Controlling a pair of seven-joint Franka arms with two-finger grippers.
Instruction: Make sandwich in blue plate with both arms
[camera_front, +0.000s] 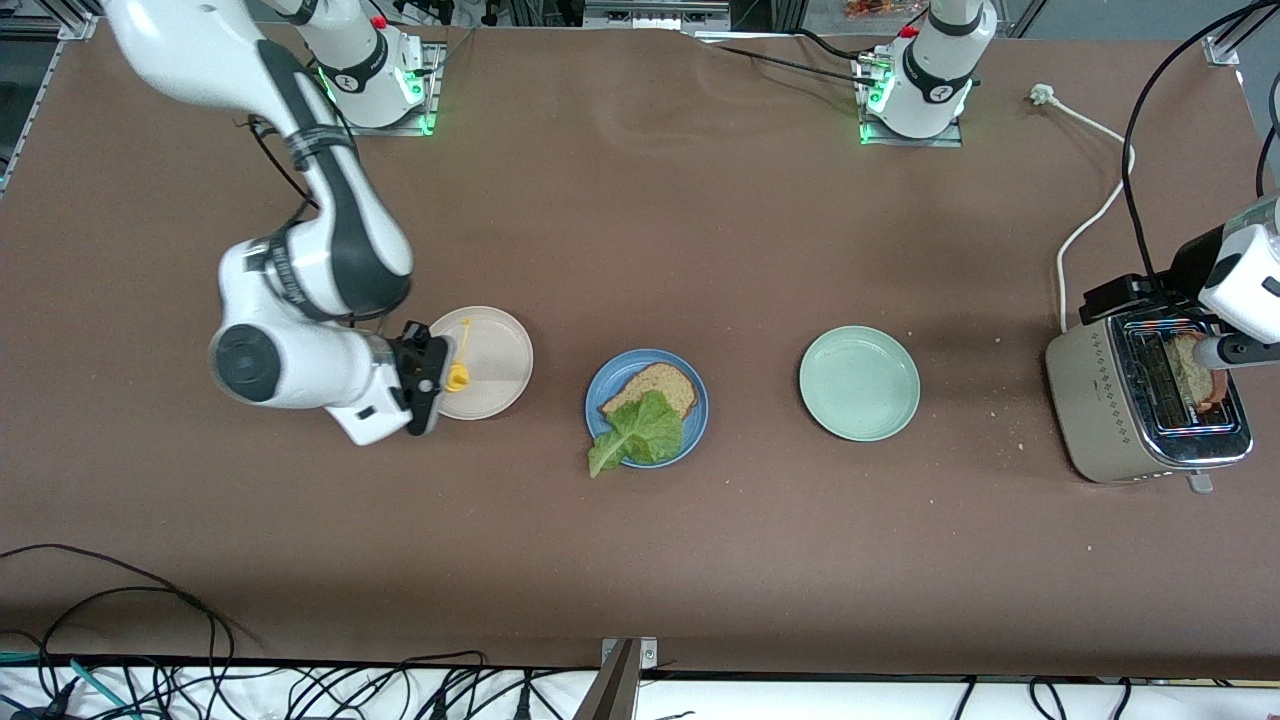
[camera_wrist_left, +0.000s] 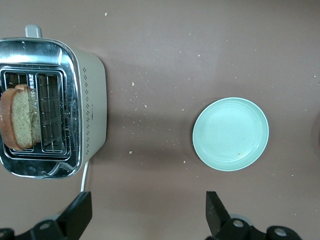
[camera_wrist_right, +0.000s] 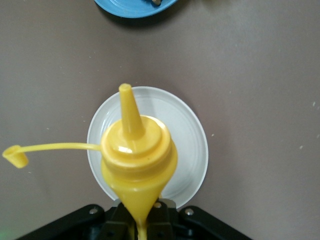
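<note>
Gripping a yellow squeeze bottle (camera_wrist_right: 138, 150) over the beige plate (camera_front: 500, 385), the right gripper (camera_front: 432, 378) has its fingers pressed tight on the bottle's soft body, nozzle uncapped and the cap dangling on its strap; the left gripper (camera_wrist_left: 147, 220) hovers with fingers spread wide and nothing between them, over bare table between the toaster (camera_front: 1140, 405) and the pale green plate (camera_front: 858, 383). At mid-table the blue plate (camera_front: 646, 407) carries the unfinished sandwich: one brown toast slice (camera_front: 660, 386) with a lettuce leaf (camera_front: 640, 432) on it, the leaf's tip spilling over the rim nearest the front camera; a second slice (camera_wrist_left: 20, 122) stands in a toaster slot. Risks, as a judgement: so hard a squeeze could spurt sauce before the bottle reaches the bread; the loose cap could drag through the lettuce; the overhanging leaf could slide off when the top slice lands. No brand, label or lettering is legible on the bottle, toaster or plates.
</note>
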